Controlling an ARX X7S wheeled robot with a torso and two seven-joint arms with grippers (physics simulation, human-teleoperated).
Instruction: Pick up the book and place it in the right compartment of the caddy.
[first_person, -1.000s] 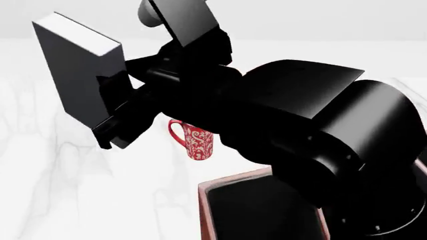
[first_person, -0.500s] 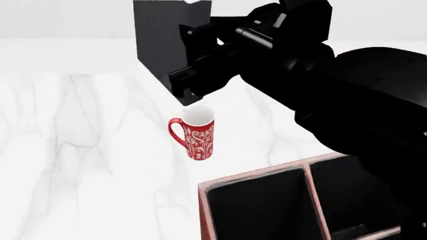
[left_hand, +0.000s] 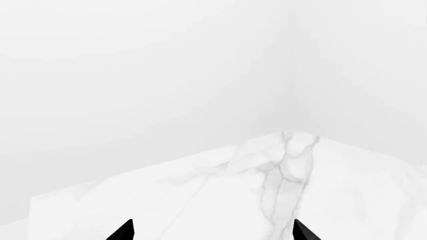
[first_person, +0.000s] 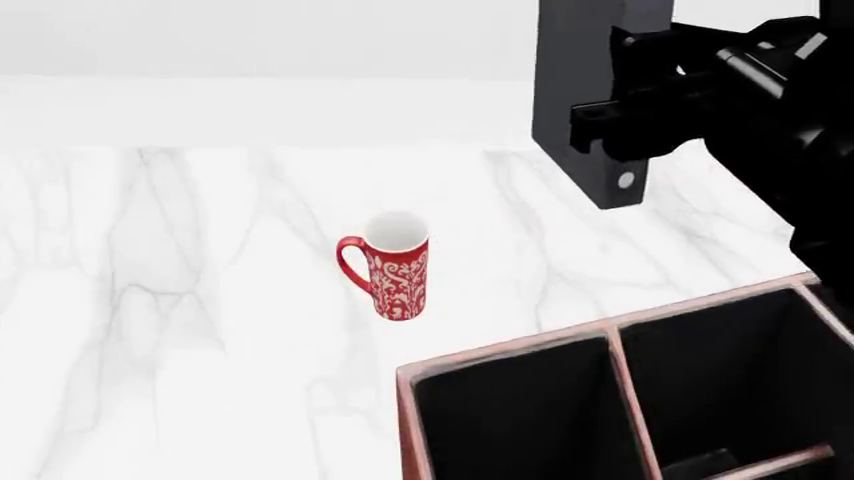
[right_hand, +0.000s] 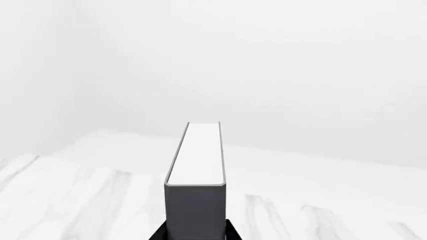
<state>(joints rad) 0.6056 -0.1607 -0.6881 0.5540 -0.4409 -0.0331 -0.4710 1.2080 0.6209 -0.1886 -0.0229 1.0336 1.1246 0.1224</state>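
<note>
The black book (first_person: 574, 70) hangs upright at the upper right of the head view, my right gripper (first_person: 625, 120) shut on it. In the right wrist view the book (right_hand: 195, 210) stands between the fingers with its white page edges (right_hand: 198, 152) facing the camera. The reddish-brown caddy (first_person: 507, 352) sits at the lower right, below and nearer than the book. A pale divider (first_person: 627, 390) splits its black inside into left and right sections. My left gripper (left_hand: 213, 232) is open over bare marble, with nothing between its fingertips.
A red patterned mug (first_person: 391, 268) stands upright on the white marble table (first_person: 160, 300), left of the caddy's far corner. A lower partition (first_person: 761, 465) crosses the caddy near the frame's bottom edge. My right arm (first_person: 801, 110) fills the upper right corner.
My right arm has swung the book from the upper left across to the upper right. The arm no longer covers the caddy, whose right section now shows. The mug has not moved.
</note>
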